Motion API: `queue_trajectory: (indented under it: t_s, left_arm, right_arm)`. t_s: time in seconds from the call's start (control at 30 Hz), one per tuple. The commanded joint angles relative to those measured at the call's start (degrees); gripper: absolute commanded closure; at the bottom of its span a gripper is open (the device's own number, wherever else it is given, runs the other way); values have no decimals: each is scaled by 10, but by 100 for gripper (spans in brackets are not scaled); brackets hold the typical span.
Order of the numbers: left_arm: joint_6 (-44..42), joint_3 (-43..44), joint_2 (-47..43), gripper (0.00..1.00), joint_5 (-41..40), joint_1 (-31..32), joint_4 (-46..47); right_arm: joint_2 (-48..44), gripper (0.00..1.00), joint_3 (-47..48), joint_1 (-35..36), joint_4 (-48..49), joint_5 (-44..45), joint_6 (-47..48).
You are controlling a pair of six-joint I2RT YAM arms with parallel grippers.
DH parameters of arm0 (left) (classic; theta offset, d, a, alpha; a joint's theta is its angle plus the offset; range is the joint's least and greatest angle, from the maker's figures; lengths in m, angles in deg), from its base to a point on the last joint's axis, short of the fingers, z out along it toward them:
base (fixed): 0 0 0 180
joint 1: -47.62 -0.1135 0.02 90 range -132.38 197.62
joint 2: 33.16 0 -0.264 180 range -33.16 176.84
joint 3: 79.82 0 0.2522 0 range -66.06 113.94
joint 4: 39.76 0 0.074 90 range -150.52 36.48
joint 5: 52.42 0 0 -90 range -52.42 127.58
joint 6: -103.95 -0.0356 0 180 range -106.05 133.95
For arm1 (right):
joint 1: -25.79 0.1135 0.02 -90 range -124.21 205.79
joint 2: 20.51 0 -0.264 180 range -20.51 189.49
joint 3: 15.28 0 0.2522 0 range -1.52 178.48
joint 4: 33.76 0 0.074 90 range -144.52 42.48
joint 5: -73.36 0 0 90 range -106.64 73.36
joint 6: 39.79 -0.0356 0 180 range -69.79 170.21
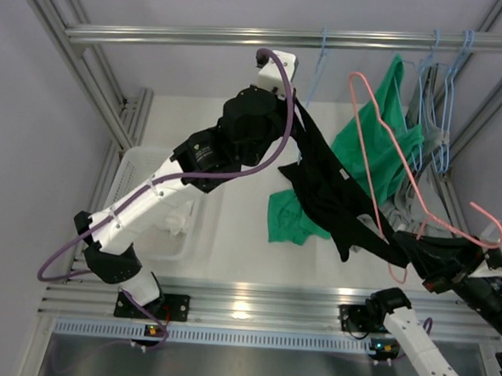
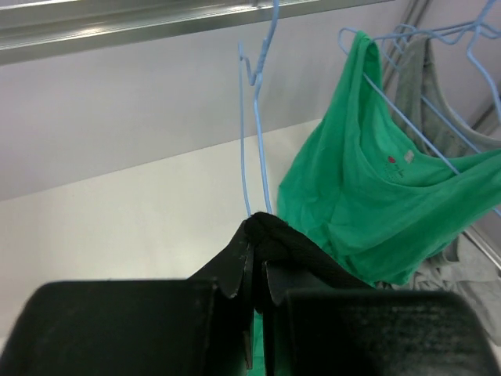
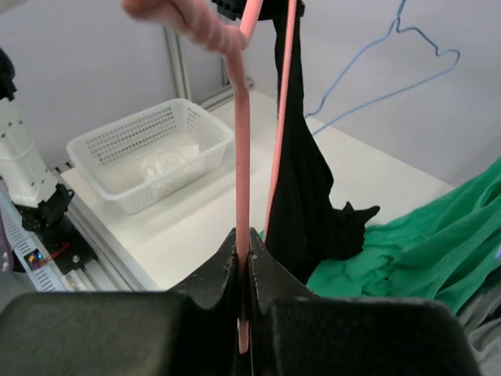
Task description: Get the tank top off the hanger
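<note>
The black tank top [image 1: 331, 197] hangs stretched between my two grippers over the table. My left gripper [image 1: 298, 107] is raised high and shut on one end of it; the left wrist view shows black fabric [image 2: 274, 235] pinched between the fingertips. The pink hanger [image 1: 382, 136] still threads through the top. My right gripper [image 1: 430, 260] is shut on the hanger's pink wire [image 3: 243, 157], high at the right, with the black top [image 3: 301, 188] draped beside it.
A green tank top [image 1: 377, 140] hangs on a blue hanger [image 1: 436, 88] from the rail [image 1: 243, 38], its hem lying on the table. A bare blue hanger [image 2: 254, 117] hangs just beyond my left gripper. A grey garment [image 2: 462, 102] hangs at right. A white basket [image 1: 148, 203] stands at left.
</note>
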Motion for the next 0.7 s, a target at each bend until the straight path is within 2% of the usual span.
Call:
queue_trajectory:
  t_s: [0.0, 0.07, 0.1, 0.17, 0.23, 0.27, 0.3, 0.37, 0.4, 0.43, 0.5, 0.53, 0.6, 0.63, 0.67]
  left_arm:
    - [31, -11, -31, 100, 38, -3, 27]
    - [50, -39, -44, 100, 95, -3, 29]
    - [57, -50, -59, 100, 171, -3, 28]
    - [86, -91, -78, 100, 263, -3, 35]
    - [112, -145, -105, 100, 412, -2, 48]
    - [119, -166, -124, 100, 519, -1, 72]
    - [124, -187, -132, 100, 572, 6, 86]
    - [125, -236, -146, 100, 640, 26, 103]
    - [121, -249, -149, 100, 676, 51, 104]
    - [116, -261, -151, 100, 692, 63, 106]
    - [103, -302, -157, 100, 695, 95, 106]
    - [101, -318, -162, 100, 682, 102, 106]
    - [109, -381, -194, 100, 627, 106, 105]
    - [116, -405, -209, 100, 533, 106, 103]
    - [124, -431, -247, 100, 476, 106, 102]
  right_arm:
    - [-22, 100, 39, 19, -15, -13, 18]
    - [-21, 100, 49, 21, -5, -1, 8]
    - [-22, 100, 46, 20, 20, 2, -15]
    - [-31, 100, 12, 20, 73, 5, -38]
    - [-43, 100, -53, 20, 186, 1, -76]
    - [-44, 100, -80, 20, 229, -4, -91]
    - [-46, 100, -104, 19, 321, -11, -130]
    - [-43, 100, -187, 18, 427, -26, -171]
    - [-40, 100, -213, 17, 483, -35, -221]
    - [-32, 100, -267, 18, 610, -37, -246]
    - [-21, 100, -305, 16, 719, -25, -310]
    - [-3, 100, -308, 16, 762, -17, -312]
    - [12, 100, -287, 17, 755, 15, -292]
    - [22, 100, -253, 16, 704, 30, -280]
    - [28, 100, -228, 16, 657, 46, -265]
